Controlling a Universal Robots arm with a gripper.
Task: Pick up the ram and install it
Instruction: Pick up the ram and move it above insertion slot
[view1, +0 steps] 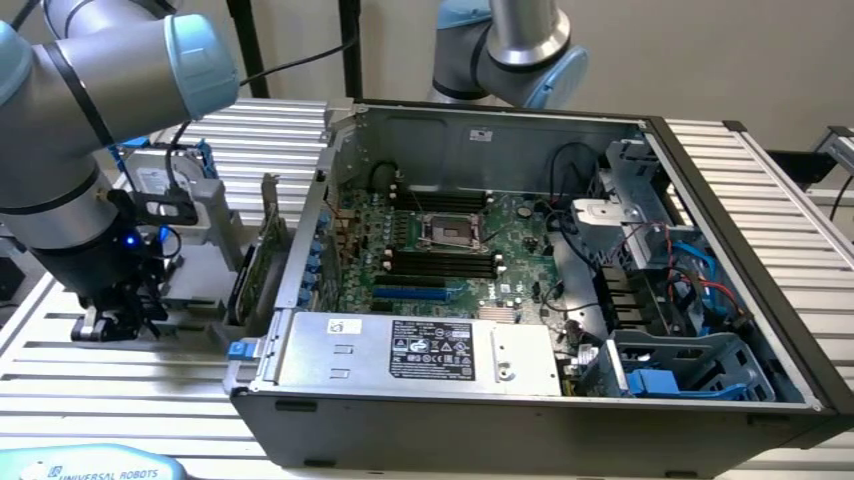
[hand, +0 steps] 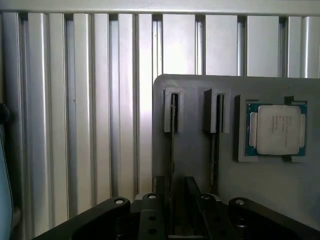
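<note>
A thin ram stick (hand: 173, 125) stands on edge in a slot of the grey holder (hand: 195, 155). My gripper (hand: 175, 195) hangs right over it, open, and the stick's edge runs into the gap between the two dark fingers (hand: 161, 192) without being clamped. A second ram stick (hand: 216, 145) stands in the neighbouring slot. In the exterior view the gripper (view1: 114, 318) is low over the holder (view1: 200, 270), at the exterior view's left of the open computer case (view1: 747, 250). The motherboard's black ram slots (view1: 441, 262) lie inside the case.
A square silver processor (hand: 276, 130) lies in a recess of the holder beside the sticks. A taller green expansion card (view1: 260, 250) stands between the holder and the case. A second robot arm (view1: 514, 50) stands behind the case. The ribbed aluminium table (hand: 75, 110) surrounds the holder.
</note>
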